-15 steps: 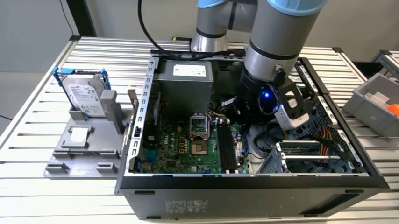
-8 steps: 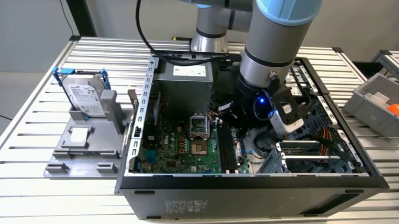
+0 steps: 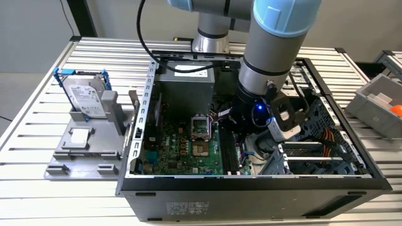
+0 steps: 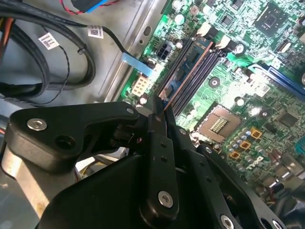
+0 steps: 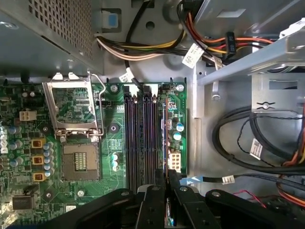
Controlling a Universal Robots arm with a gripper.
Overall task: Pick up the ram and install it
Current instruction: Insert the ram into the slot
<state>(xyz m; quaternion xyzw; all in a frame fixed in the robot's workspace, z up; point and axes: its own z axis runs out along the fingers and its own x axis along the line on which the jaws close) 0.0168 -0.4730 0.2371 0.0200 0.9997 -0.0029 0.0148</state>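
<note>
The ram (image 4: pixel 188 69) is a thin blue board standing on edge, in line with the black slots (image 5: pixel 138 138) of the green motherboard (image 5: pixel 28 157). In the first wrist view the ram (image 5: pixel 166 143) shows edge-on over the slot nearest the case's metal wall. My gripper (image 4: pixel 159 112) is shut on the ram's near end, its black fingers (image 5: pixel 180 188) pressed on either face. Whether the board is pushed home in the slot I cannot tell. In the exterior view the arm's wrist (image 3: pixel 257 110) reaches down into the open computer case (image 3: pixel 251 181).
Black and coloured cables (image 5: pixel 248 143) lie beside the slots behind a metal wall. The CPU socket (image 5: pixel 78 160) is on the slots' other side. On the exterior view's left, a hard drive in a blue frame (image 3: pixel 88 96) stands on a grey fixture (image 3: pixel 82 150). A grey bin (image 3: pixel 377 101) sits at the right.
</note>
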